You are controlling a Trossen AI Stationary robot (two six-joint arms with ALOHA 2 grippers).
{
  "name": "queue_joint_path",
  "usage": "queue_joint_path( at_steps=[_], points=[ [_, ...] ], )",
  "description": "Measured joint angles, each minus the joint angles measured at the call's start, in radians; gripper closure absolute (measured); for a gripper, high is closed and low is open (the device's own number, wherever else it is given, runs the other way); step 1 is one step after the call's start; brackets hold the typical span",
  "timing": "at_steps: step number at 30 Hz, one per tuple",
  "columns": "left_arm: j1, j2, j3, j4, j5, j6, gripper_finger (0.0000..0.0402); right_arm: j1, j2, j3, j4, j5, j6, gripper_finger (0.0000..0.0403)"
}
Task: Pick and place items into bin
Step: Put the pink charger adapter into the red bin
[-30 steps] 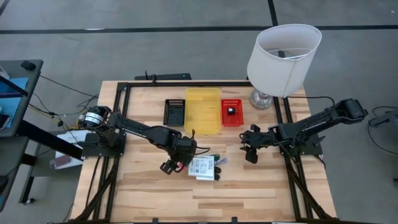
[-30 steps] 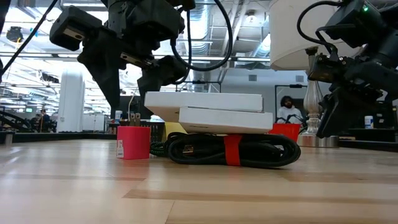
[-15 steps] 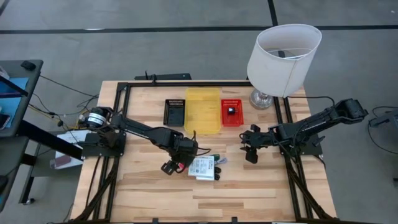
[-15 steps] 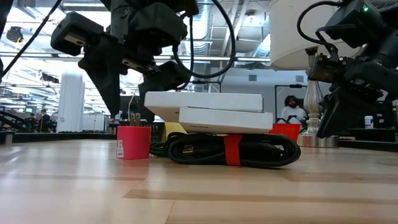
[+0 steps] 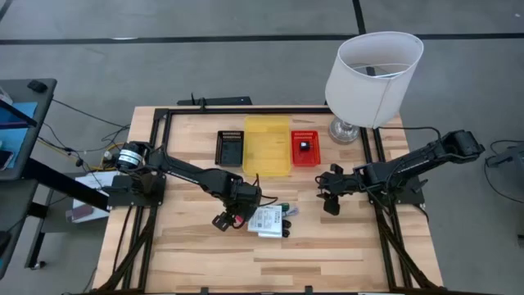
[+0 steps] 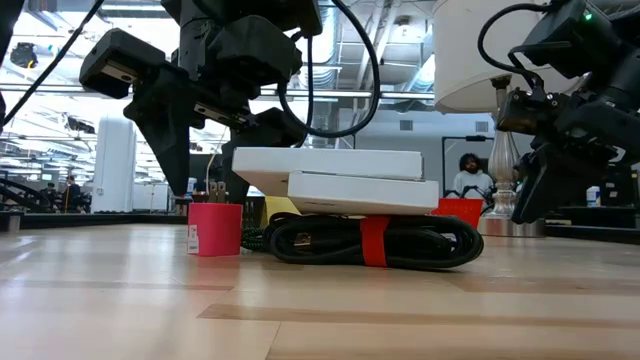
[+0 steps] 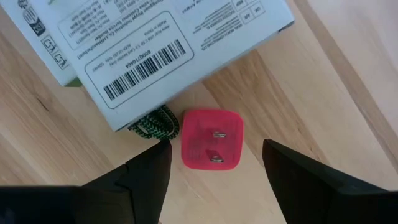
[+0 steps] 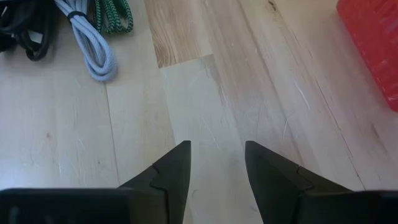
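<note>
Red plug (image 7: 210, 140): small square charger, two metal prongs facing up, standing on the wooden table (image 5: 196, 262) just beside the white boxes (image 6: 340, 178); seen in the low view (image 6: 215, 228) left of the pile.
White boxes: two flat labelled packs, stacked, resting on a coiled black cable (image 6: 370, 242) bound with a red tie.
Green-and-black cord (image 7: 155, 122): braided, showing from under the box edge, touching the plug's side.
Left gripper (image 7: 214, 163): over the plug, fingers spread wide to either side of it, gripping nothing.
Right gripper (image 8: 214, 165): over bare wood near the red bin (image 5: 304, 148), fingers partly apart, empty.
Bins: black tray (image 5: 231, 147), yellow bin (image 5: 268, 145), red bin in a row at the table's far side; a small black cube lies in the red one.
Lamp (image 5: 372, 74): white shade, far right corner.
Room: grey floor around the table; low view alone shows a large hall behind, with a person (image 6: 462, 176) seated far off.
Right wrist view shows a grey-white cord (image 8: 90, 43) and a green cord (image 8: 118, 15).
</note>
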Motion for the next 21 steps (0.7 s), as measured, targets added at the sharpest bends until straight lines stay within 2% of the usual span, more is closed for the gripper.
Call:
queue_joint_path(
  at_steps=[21],
  points=[
    [0.003, 0.0, 0.0, 0.004, 0.003, 0.01, 0.0157, 0.0, 0.0, 0.0, 0.001, 0.0, 0.0, 0.0259]
  ],
)
